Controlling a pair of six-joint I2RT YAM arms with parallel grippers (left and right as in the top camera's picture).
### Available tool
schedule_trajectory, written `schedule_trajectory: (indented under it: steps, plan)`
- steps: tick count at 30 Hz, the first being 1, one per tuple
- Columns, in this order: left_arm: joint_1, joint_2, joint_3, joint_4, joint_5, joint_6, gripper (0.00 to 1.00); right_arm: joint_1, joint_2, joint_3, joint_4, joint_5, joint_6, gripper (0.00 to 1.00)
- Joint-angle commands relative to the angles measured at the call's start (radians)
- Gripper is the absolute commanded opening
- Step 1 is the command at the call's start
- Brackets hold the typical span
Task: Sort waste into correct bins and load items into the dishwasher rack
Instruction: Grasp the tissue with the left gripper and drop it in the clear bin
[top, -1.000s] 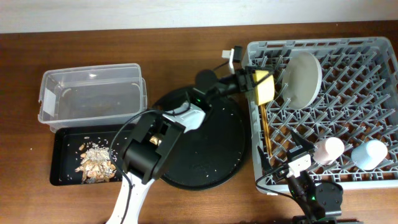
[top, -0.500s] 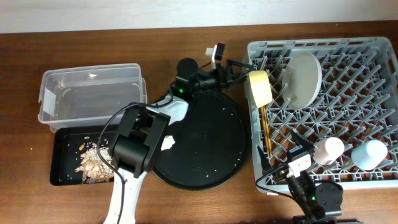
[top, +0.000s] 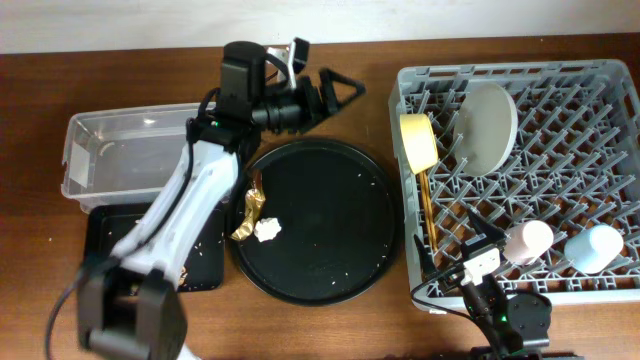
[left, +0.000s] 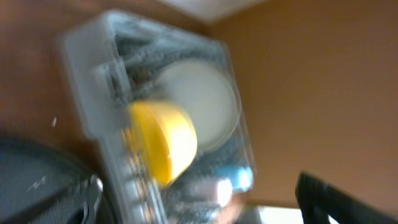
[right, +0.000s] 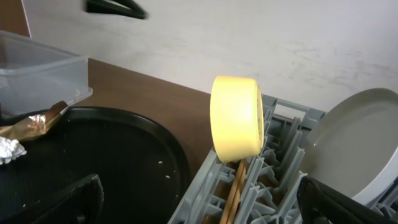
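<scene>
Yellow round bowl (top: 417, 140) stands on edge in grey lattice rack (top: 600, 90) and could topple if bumped; left claw (top: 340, 90) gapes wide, empty.

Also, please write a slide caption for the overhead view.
Bowl, plate, chopsticks, pink cup and blue cup sit in the rack; wrapper and tissue lie on the round tray.

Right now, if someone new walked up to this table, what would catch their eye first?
The bright yellow bowl stands on edge at the left side of the big grey rack, next to the pale plate. On the round black tray in the middle lie a gold wrapper and a white tissue wad, near its left rim.
</scene>
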Motion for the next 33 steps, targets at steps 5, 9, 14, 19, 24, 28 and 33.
schedule_trajectory:
  steps: [5,9,14,19,24,28,33]
  plan:
    - [-0.044,-0.155,-0.018,-0.747,-0.757,0.414,0.95,0.005,-0.006,-0.008,0.0,0.009,0.001,0.98]
    - [-0.05,-0.154,-0.149,-0.87,-0.842,0.422,0.75,0.005,-0.006,-0.008,0.0,0.009,0.0,0.98]
    - [-0.12,-0.154,-0.448,-0.564,-0.842,0.422,0.65,0.005,-0.006,-0.008,0.0,0.009,0.001,0.98]
    - [-0.154,-0.153,-0.624,-0.29,-1.035,0.422,0.61,0.005,-0.006,-0.008,0.0,0.009,0.0,0.98]
    - [-0.155,-0.159,-0.621,-0.28,-0.833,0.422,0.08,0.005,-0.006,-0.008,0.0,0.009,0.001,0.98]
    - [-0.146,-0.298,-0.455,-0.507,-0.774,0.422,0.05,0.005,-0.006,-0.008,0.0,0.009,0.0,0.98]
    - [0.019,-0.449,-0.295,-0.483,-1.155,0.449,0.09,0.005,-0.006,-0.008,0.0,0.009,0.0,0.98]
